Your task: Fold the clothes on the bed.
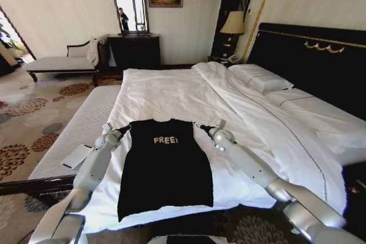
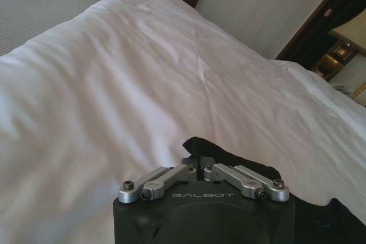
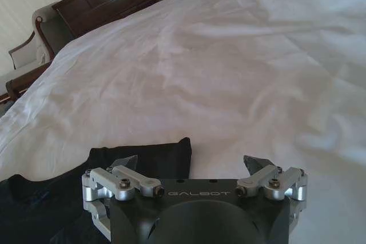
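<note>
From the head camera I see the black soft-fabric short-sleeved T-shirt with white "FREE!" lettering (image 1: 164,167) lying flat on the near end of the large bed with white sheets and duvet (image 1: 171,98), its hem hanging over the foot edge toward me. The sleeves look tucked in, so the shirt reads as a long dark panel. The bed's tall dark headboard with gold trim (image 1: 311,55) stands at about 2 o'clock, with white pillows (image 1: 260,78) below it.

My left hand (image 1: 123,129) sits at the shirt's shoulder corner at about 10 o'clock from the lettering. In the left wrist view the left hand (image 2: 199,168) has its fingers drawn together, pinching the black fabric edge between the tips.

My right hand (image 1: 201,126) is at the opposite shoulder corner, about 2 o'clock from the lettering. In the right wrist view the right hand (image 3: 191,167) has its fingers spread wide apart, hovering at the shirt's corner, which lies between them, not gripped.

A white cushioned chaise (image 1: 60,61) and a dark wood dresser with mirror (image 1: 134,50) stand by the far wall at about 11 o'clock.
</note>
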You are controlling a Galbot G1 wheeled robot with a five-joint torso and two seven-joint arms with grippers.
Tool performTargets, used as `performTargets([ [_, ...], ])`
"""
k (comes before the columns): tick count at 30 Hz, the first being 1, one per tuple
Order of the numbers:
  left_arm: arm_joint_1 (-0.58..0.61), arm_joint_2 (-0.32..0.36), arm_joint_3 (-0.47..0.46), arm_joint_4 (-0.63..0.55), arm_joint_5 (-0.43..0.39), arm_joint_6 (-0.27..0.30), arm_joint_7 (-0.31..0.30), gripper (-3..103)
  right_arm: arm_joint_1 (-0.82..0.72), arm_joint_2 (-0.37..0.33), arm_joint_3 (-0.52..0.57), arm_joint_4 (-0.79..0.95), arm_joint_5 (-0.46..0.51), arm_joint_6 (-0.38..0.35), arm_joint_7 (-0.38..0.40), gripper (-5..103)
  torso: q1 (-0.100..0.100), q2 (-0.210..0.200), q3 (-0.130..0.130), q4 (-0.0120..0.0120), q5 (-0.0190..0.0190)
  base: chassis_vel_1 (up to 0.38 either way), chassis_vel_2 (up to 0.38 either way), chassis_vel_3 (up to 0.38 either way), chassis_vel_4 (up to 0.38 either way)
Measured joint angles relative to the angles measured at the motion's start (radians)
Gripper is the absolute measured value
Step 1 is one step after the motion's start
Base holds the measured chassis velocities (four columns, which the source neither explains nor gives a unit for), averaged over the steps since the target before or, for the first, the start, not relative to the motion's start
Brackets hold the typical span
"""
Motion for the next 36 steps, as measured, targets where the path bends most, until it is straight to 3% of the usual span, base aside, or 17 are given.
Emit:
performTargets([
  [6,-0.012,-0.014,0.02,-0.007,0.0,0.002,-0.007,0,0.046,0.085,-0.013,-0.136,-0.034,0.017,-0.057,100,0.0,0.0,0.0,0.0008,0.0,0.0,0.0,0.0,0.0],
  [10,-0.023,-0.022,0.032,-0.007,0.0,0.002,-0.008,0,0.046,0.097,-0.01,-0.171,-0.052,0.024,-0.089,100,0.0,0.0,0.0,-0.0007,0.0,0.0,0.0,0.0,0.0],
  [17,-0.044,-0.033,0.061,-0.007,0.001,0.002,-0.008,0,0.047,0.126,0.013,-0.247,-0.094,0.029,-0.126,100,0.0,0.0,0.0,0.0004,0.0001,0.0,0.0,0.0,0.0],
  [24,-0.063,-0.031,0.074,-0.005,-0.004,0.002,-0.007,0,0.092,0.154,0.003,-0.31,-0.115,0.049,-0.167,100,0.0,0.0,0.0,-0.0001,0.0002,0.0,0.0,0.0,0.0],
  [32,-0.061,-0.024,0.082,-0.015,-0.009,0.003,-0.007,0,0.106,0.186,0.003,-0.339,-0.123,0.059,-0.171,103,0.0,0.0,0.0,0.0006,0.0001,0.0,0.0,0.0,0.0],
  [36,-0.068,-0.021,0.096,-0.02,-0.016,0.003,-0.006,0,0.096,0.19,0.015,-0.357,-0.143,0.061,-0.182,91,0.0,0.0,0.0,-0.0004,0.0001,0.0,0.0,0.0,0.0],
])
